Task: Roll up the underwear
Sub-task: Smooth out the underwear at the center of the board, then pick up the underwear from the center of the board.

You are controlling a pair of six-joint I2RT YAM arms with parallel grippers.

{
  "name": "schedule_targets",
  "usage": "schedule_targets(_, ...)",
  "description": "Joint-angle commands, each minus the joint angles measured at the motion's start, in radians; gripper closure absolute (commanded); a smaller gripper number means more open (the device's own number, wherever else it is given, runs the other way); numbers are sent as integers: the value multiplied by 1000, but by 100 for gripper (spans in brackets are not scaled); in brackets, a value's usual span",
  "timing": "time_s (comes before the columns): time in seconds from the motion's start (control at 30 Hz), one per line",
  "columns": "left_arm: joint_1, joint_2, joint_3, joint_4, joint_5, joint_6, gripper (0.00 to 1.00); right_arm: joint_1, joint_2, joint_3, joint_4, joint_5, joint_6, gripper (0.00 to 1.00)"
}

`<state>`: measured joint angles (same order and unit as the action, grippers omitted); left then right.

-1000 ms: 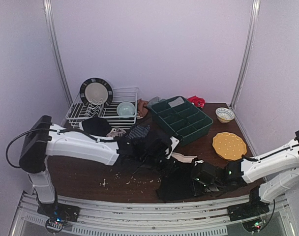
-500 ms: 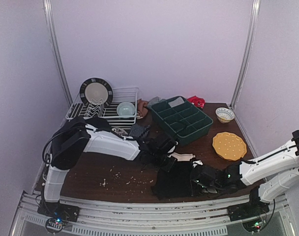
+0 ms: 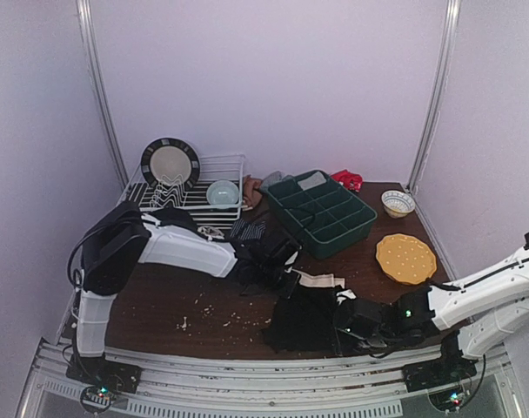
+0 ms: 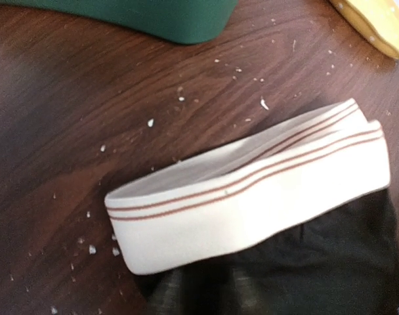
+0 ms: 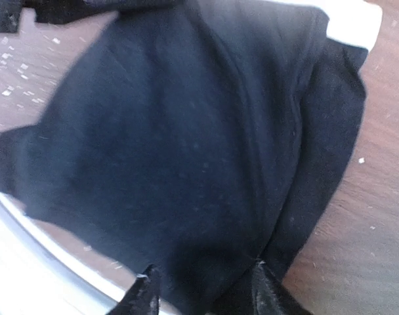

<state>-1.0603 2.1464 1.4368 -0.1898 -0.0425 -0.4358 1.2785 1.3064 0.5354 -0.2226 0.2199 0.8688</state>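
The black underwear (image 3: pixel 301 320) lies spread flat on the desk (image 3: pixel 160 305), on the near side of the green divided tray (image 3: pixel 321 212). Its white waistband (image 4: pixel 252 197) is the edge turned toward the tray. The waistband carries thin pinkish-brown stripes and lies as a flattened loop. Bare wood scattered with crumbs separates it from the tray's near wall.

My right hand (image 5: pixel 205 296) sits low at the hem of that garment, the edge farthest from the tray. Its two fingers (image 5: pixel 144 295) are spread apart, and the dark cloth runs between them, with a long fold rising from beside one tip. I cannot tell whether the tips press into the cloth or only rest against it.

My left hand (image 3: pixel 276 264) is over the black cloth just on the near side of the waistband, close to the waistband's end. Its own camera looks straight down on the striped band with the tray's wall at the top of the view. The fingers are two faint blurs at the bottom of that view and only a dark mass from above, but I can tell that they are a little apart.

A navy striped garment (image 3: pixel 245 230) lies just beside the tray's left corner, and a grey garment (image 3: pixel 312 180) sits in one of its far compartments. The yellow plate (image 3: pixel 405 258) lies to the tray's right.
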Motion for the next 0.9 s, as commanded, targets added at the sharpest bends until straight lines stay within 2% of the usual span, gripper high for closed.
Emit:
schedule_targets(0.0,-1,-107,-25,-16,62,4,63,5,-91,95,-180,47,-11,50)
schedule_targets(0.17,-16,-202,-74,-20,72,-23,35,-44,-176,84,-237,125,37,39)
schedule_targets(0.3,-52,-299,-197,-3,20,-57,23,-169,-205,5,-128,31,30,33)
schedule_targets(0.4,-88,-368,-306,24,-29,-88,23,-269,-207,-41,-25,-53,8,32)
schedule_targets(0.53,-114,-422,-424,75,-28,-129,23,-336,-152,-57,54,-133,-22,30)
schedule_targets(0.77,-135,-427,-549,177,8,-194,25,-353,21,-46,106,-158,-27,29)
schedule_targets(0.87,-150,-424,-566,198,18,-202,27,-355,81,-37,97,-150,-22,33)
